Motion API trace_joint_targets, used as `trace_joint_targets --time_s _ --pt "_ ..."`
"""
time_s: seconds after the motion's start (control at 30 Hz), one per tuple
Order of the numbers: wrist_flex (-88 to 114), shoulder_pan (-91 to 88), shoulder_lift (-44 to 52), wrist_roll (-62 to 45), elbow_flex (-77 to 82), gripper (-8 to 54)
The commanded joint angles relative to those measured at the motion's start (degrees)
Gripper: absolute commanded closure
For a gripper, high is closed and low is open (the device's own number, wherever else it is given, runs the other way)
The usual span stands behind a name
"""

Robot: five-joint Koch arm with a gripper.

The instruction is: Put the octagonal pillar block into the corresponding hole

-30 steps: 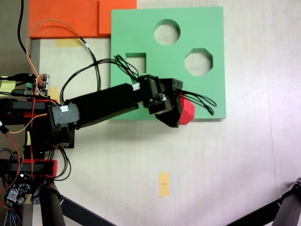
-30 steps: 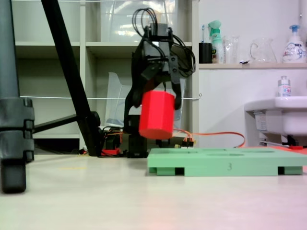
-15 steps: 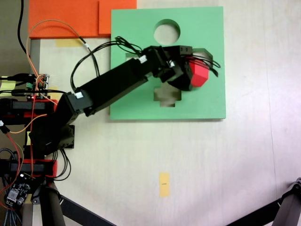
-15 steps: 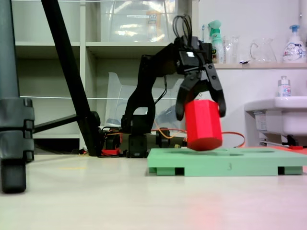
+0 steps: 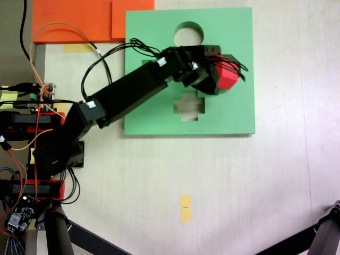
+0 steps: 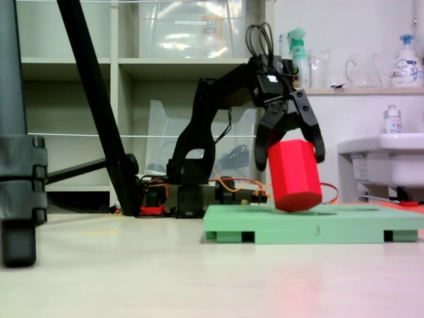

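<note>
The octagonal pillar block [image 5: 227,79] [image 6: 295,174] is bright red and tilted, held just above the green foam board [image 5: 228,114] [image 6: 311,228]. My gripper [image 5: 219,77] [image 6: 289,142] is shut on it, a black finger [image 6: 264,140] on either side. In the top-down fixed view the block and gripper cover the board's upper right area, so the corresponding hole is hidden beneath them. In the low side fixed view the block's lower end hangs close over the board's top surface.
The board also has a round cutout [image 5: 188,33] and a cross-shaped cutout [image 5: 187,106]. Orange foam sheets [image 5: 74,18] lie at the top left. A yellow tape mark [image 5: 185,207] sits on the table. Tripod legs [image 5: 85,236] [image 6: 99,106] stand nearby.
The arm swung from the board's near edge up over its upper right area, carrying the red block. In the last half second it shifted slightly farther and the block tilted more.
</note>
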Motion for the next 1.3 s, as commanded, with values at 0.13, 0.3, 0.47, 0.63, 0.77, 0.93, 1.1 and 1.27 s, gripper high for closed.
trace_joint_targets --time_s 0.13,0.3,0.47,0.63,0.77,0.93,1.1,1.27 --pt "-6.94 -2.46 0.00 2.02 -3.78 28.5" --pt "-7.91 -2.99 -1.05 4.13 -3.78 28.5" --pt "-6.42 -3.08 -0.97 9.93 -3.52 28.3" --pt "-5.80 -2.64 -1.05 10.20 -3.43 28.3" --pt "-5.10 -2.64 -1.85 12.74 -3.08 28.3" --pt "-5.01 -2.46 -2.11 13.54 -3.16 28.3" --pt "-5.62 -1.85 -2.64 10.99 -3.78 28.3" --pt "-5.71 -1.49 -3.60 7.21 -4.48 28.3"
